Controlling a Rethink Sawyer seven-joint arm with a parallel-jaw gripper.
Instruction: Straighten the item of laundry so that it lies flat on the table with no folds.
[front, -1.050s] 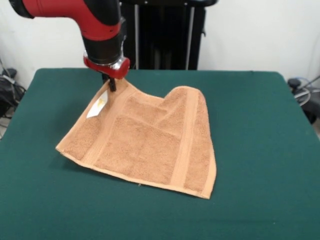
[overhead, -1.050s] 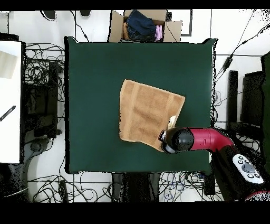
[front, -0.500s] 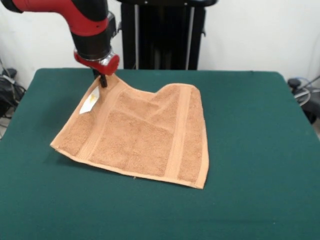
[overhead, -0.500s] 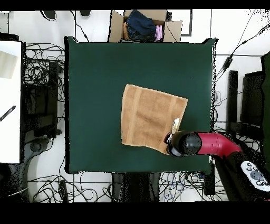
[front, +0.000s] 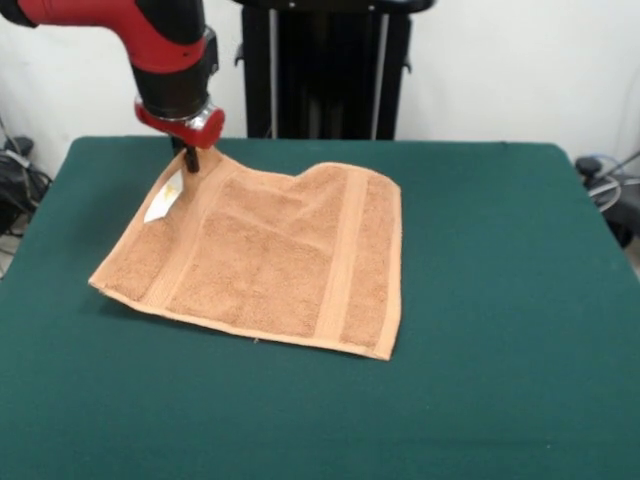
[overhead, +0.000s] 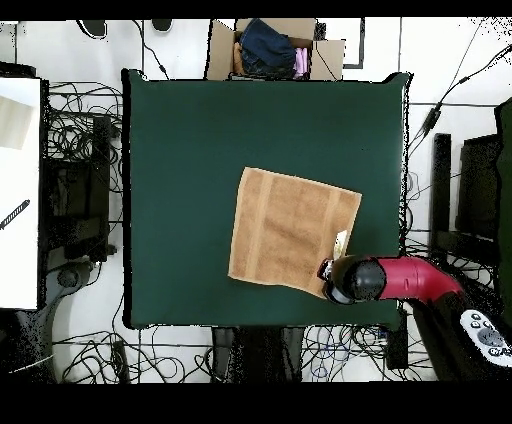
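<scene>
The item of laundry is an orange-tan towel spread on the green table, with a shallow crease near its far edge and a white label hanging by its far left corner. That corner is lifted off the cloth, and my gripper is shut on it. In the overhead view the towel lies right of the table's middle, and the arm's red and black wrist covers the gripper at the towel's lower right corner.
A cardboard box of clothes stands beyond the table's top edge in the overhead view. Cables and equipment lie on the floor all round the table. A black stand rises behind the table's far edge.
My gripper has pulled the held corner leftward in the front view, towards the table's far left. The towel slid along with it and its far fold has flattened only a little.
</scene>
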